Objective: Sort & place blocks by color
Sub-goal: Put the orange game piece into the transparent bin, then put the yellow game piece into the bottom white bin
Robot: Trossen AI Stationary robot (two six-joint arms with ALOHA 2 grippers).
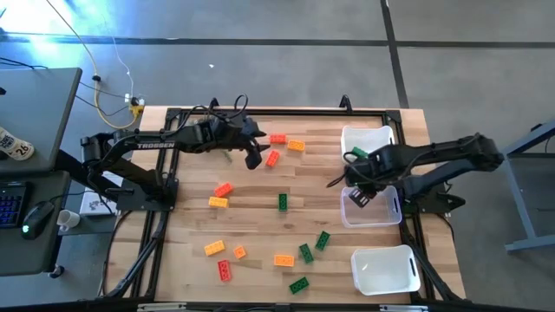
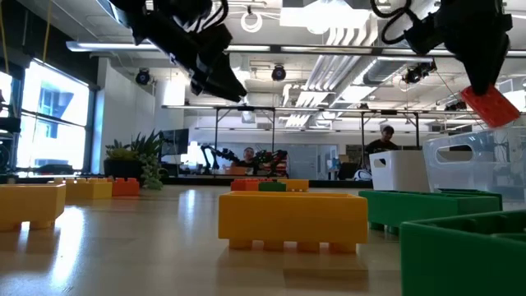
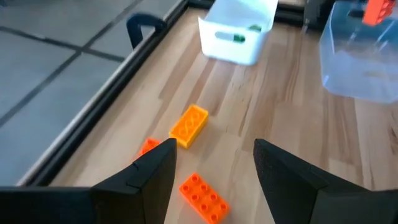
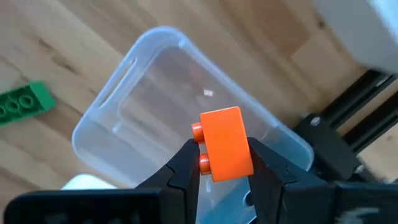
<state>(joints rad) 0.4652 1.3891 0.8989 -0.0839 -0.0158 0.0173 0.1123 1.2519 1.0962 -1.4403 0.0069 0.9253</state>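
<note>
Near counter (image 1: 260,217) edge: loose blocks scattered, among them a green one (image 1: 299,284) and a red one (image 1: 225,270); open wood between them. A white bin (image 1: 386,269) sits at the near right corner. Mid-counter on the right edge, the right claw (image 4: 224,163) is clamped on a red-orange block (image 4: 225,144), held above the clear bin (image 4: 155,124), not touching it. Farther back, the left claw (image 3: 214,165) hangs with fingers apart over a red-orange block (image 3: 203,198) and a yellow-orange block (image 3: 188,125). The far white bin (image 1: 368,139) holds a green block (image 1: 358,152).
</note>
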